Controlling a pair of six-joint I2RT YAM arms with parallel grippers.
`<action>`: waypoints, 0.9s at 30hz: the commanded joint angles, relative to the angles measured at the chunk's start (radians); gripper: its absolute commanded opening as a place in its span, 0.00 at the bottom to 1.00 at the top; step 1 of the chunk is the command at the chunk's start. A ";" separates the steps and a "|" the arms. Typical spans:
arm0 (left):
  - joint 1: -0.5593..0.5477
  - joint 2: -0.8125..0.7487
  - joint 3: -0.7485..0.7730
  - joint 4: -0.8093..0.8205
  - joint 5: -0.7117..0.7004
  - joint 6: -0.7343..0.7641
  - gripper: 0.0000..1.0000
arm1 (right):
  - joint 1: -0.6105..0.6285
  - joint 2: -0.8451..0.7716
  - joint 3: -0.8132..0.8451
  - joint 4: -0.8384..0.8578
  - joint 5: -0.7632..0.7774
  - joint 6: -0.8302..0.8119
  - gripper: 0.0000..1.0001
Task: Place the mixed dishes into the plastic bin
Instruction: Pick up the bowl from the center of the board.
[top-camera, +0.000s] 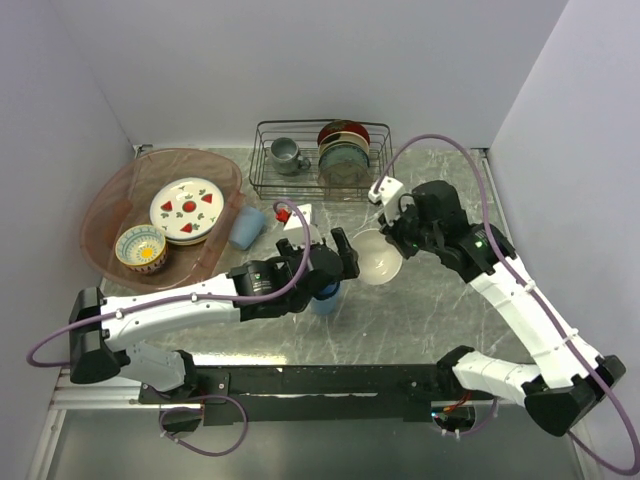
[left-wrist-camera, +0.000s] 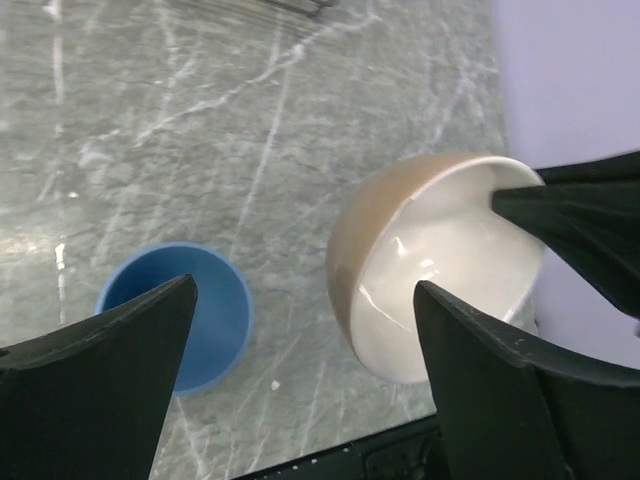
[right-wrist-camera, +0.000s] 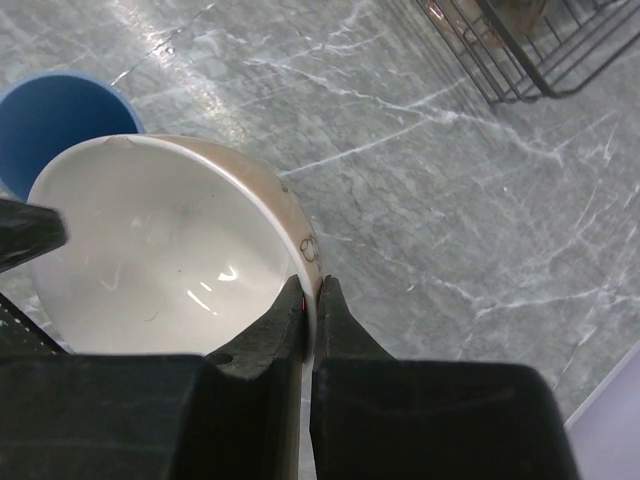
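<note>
One cream bowl (right-wrist-camera: 160, 240), tilted, rim inside the right gripper (right-wrist-camera: 312, 292), perhaps airborne.

— What's in the bin?
— I see a strawberry-marked white plate (top-camera: 186, 210) and a patterned ceramic bowl (top-camera: 141, 249) inside the translucent pinkish plastic bin (top-camera: 110, 200), far left.
— Centre?
— Cream ceramic bowl (top-camera: 378, 258) just right of a light-blue round cup (top-camera: 325, 302); black wire rack (top-camera: 300, 185) behind.
</note>
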 joint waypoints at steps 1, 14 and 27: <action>-0.009 0.051 0.095 -0.139 -0.139 -0.140 0.91 | 0.057 0.004 0.124 0.069 0.059 0.001 0.00; -0.008 0.182 0.264 -0.425 -0.221 -0.159 0.01 | 0.106 -0.027 0.132 0.084 -0.062 -0.047 0.00; 0.062 -0.122 -0.059 -0.096 -0.106 0.047 0.01 | 0.054 -0.094 0.092 0.075 -0.315 -0.042 0.84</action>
